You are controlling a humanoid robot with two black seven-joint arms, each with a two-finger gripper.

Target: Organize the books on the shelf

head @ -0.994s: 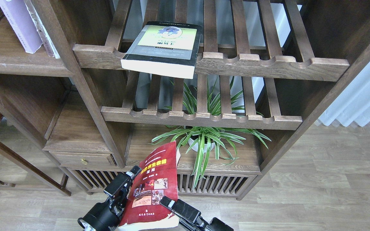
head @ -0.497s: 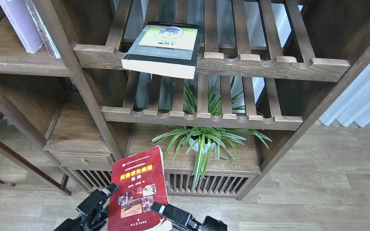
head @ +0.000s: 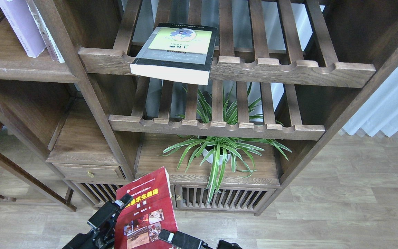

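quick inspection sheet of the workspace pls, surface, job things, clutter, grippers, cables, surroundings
surface: solid board shelf at upper left, holding upright books.
job's things: lavender book stands on that shelf; black-and-grey book lies flat on the upper slatted rack, overhanging its front rail; red book held low in front of the cabinet.
clutter: potted plant on the lower board under the racks.
grippers: left gripper and right gripper flank the red book, one at each edge; finger state unclear.
cables: nothing seen.
surroundings: wood floor, pale curtain at right, small drawer.
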